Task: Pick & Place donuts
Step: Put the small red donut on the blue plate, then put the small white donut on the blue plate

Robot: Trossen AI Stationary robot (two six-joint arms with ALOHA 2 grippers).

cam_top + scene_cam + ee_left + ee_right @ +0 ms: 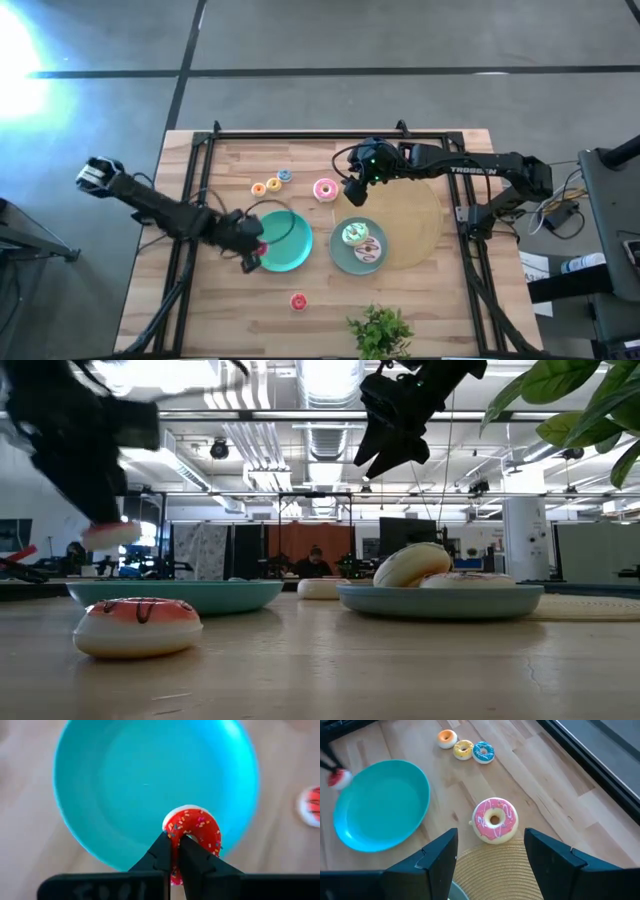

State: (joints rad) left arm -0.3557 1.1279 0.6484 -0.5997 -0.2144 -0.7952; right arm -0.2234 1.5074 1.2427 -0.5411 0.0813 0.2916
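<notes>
step: placing | left gripper clamped on small red donut, over lower edge of teal plate, frame centre | right gripper open above pink donut | next: release onto plate

You lose the lower rim of the red donut behind the left gripper fingers, the teal plate cut off at twelve o'clock, a red-iced donut blurred and clipped at three o'clock.

Overhead looking down, table-level sideways, wrist views close, sharing teal plate
</notes>
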